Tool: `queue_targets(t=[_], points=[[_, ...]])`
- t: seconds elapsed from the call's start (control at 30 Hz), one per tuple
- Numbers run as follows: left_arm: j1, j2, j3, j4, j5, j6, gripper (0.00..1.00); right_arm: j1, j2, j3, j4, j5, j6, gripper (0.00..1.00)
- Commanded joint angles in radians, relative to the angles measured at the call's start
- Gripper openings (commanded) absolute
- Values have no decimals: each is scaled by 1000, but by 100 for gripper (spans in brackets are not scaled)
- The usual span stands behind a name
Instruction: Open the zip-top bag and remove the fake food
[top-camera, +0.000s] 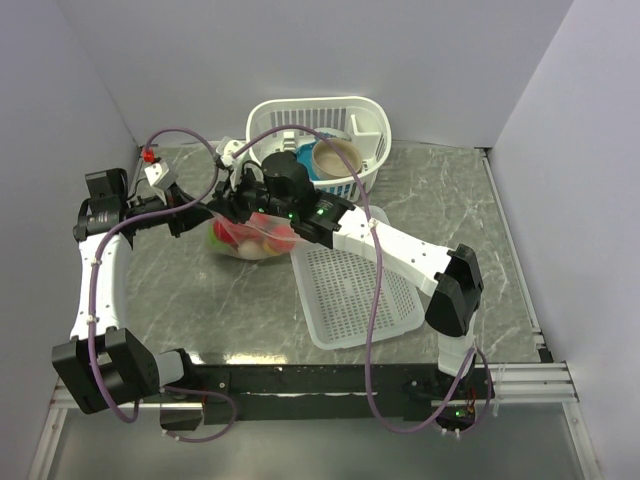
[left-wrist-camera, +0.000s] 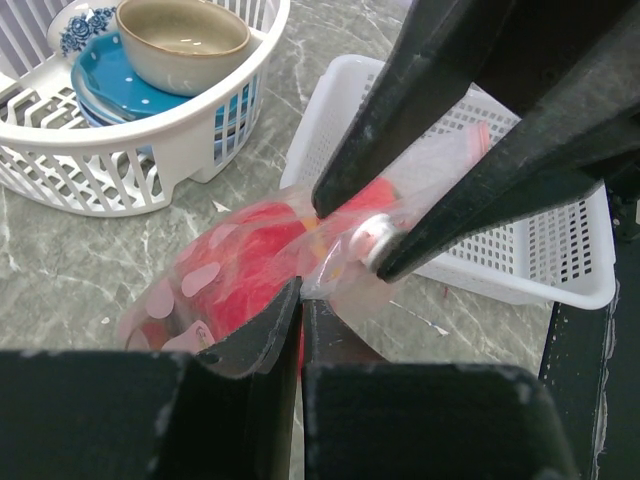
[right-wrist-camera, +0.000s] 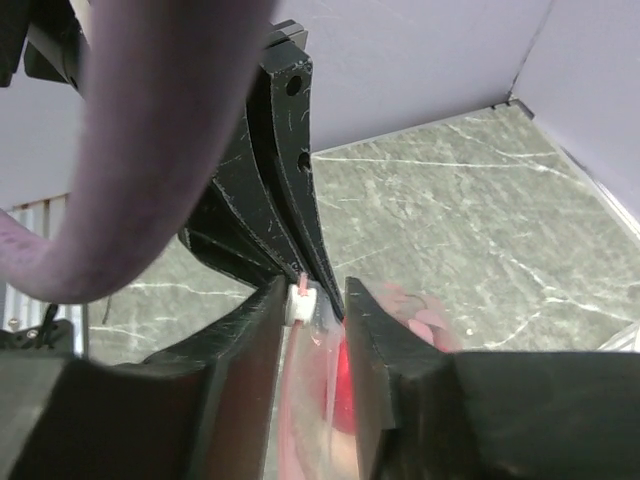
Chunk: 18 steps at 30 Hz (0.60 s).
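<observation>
The small clear, floppy plastic zip-top bag (top-camera: 248, 240) sits in the middle of the overhead view, over the grey marbled surface (top-camera: 180, 290) and just left of the flat white mesh tray (top-camera: 352, 292). The white mesh basket (top-camera: 300, 106) stands behind it toward the top of the frame. Whether the bag's underside rests on the surface I cannot tell. The glossy red, orange and yellow-green fake food (left-wrist-camera: 250, 250) is all inside it, so the step in hand is, I judge, the opening itself, barely begun. The left gripper (left-wrist-camera: 301, 292) is pressed together on the film at the bag's top edge, at the lower centre of its own view. The right gripper (right-wrist-camera: 312, 292) has its jaws apart on either side of the small white slider tab (right-wrist-camera: 301, 303) on the pink zip strip. One finger is against the tab and there is a gap at the other, so it grips nothing yet. The next move likely calls for closing on that tab and drawing it along the strip away from the left gripper's pinch, which must hold firm so the film is taut and does not bunch.
</observation>
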Motion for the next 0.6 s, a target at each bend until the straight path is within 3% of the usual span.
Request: queue_targets(t=[0.0, 0.1, 0.3, 0.33, 0.43, 0.5, 0.57], points=[[-8, -23, 35, 19, 40, 7, 11, -5, 4, 18, 11, -2, 10, 21], [-8, -27, 30, 38, 36, -4, 11, -7, 10, 27, -9, 3, 8, 11], [-8, -29, 26, 78, 37, -45, 11, -5, -13, -9, -4, -2, 17, 13], [-8, -30, 26, 84, 37, -50, 11, -6, -19, -15, -9, -5, 17, 19], [-8, -30, 21, 99, 39, -67, 11, -5, -24, -27, -13, -7, 19, 22], [-9, -32, 20, 104, 37, -71, 11, -5, -27, -35, -12, -1, 20, 16], [-9, -32, 20, 107, 36, -73, 11, -5, -27, -42, -20, 3, 19, 3]])
